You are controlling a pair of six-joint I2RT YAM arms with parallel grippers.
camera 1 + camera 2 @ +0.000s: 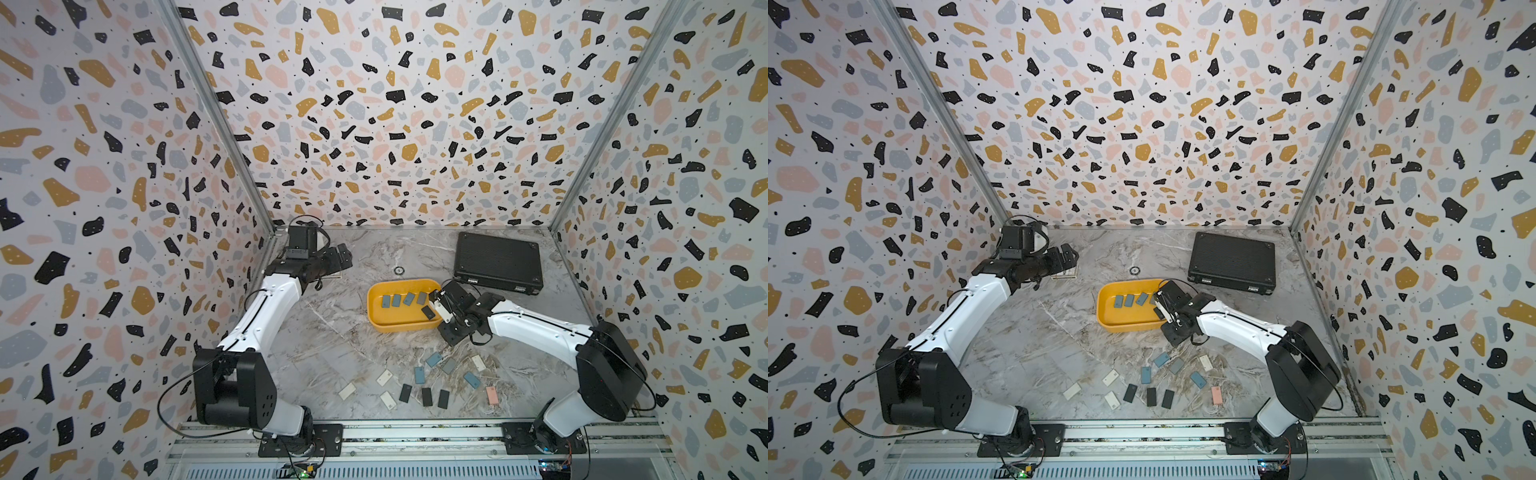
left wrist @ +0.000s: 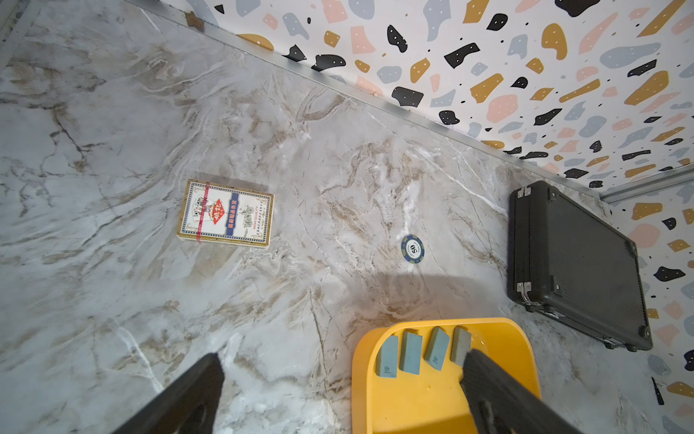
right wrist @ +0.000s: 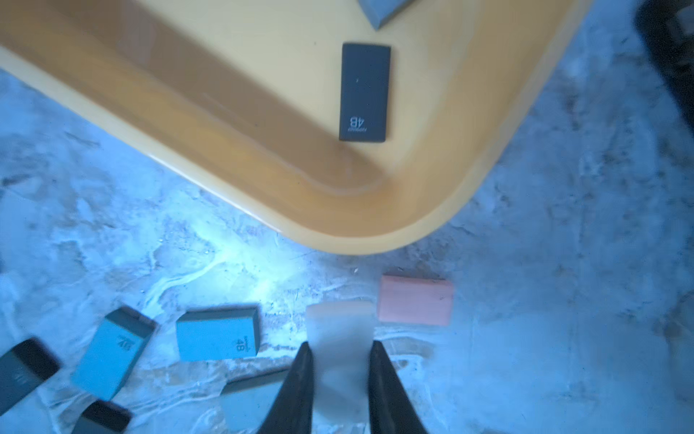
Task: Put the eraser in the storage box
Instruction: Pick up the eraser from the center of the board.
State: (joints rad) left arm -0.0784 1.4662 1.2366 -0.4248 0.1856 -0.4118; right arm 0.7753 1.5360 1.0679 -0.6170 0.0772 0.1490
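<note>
As the right gripper (image 3: pixel 341 345) pinches a white eraser (image 3: pixel 340 325) across its short sides, we see this eraser lifted off the table (image 1: pixel 332 332) and hanging at the right end of the storage box (image 1: pixel 401 322). Its long axis runs along the fingers, so the free end points out ahead of the gripper. In both top views the eraser is just at the right end wall of the box, close to the near right corner. We cannot tell for sure if it is already fully over the inside. We judge that the coming move needs only a small shift toward the middle of the box, and then the release. The right arm is clearly the nearer one. The left gripper (image 1: pixel 338 254) is spread wide and empty, well apart from the box on its far left side.

Inside the box lie four blue-grey erasers (image 2: pixel 411 351) in a row along the far wall, and one black eraser (image 3: pixel 364 92) near the right end. More loose erasers (image 1: pixel 419 375) lie on the table at the near side of the box.
</note>
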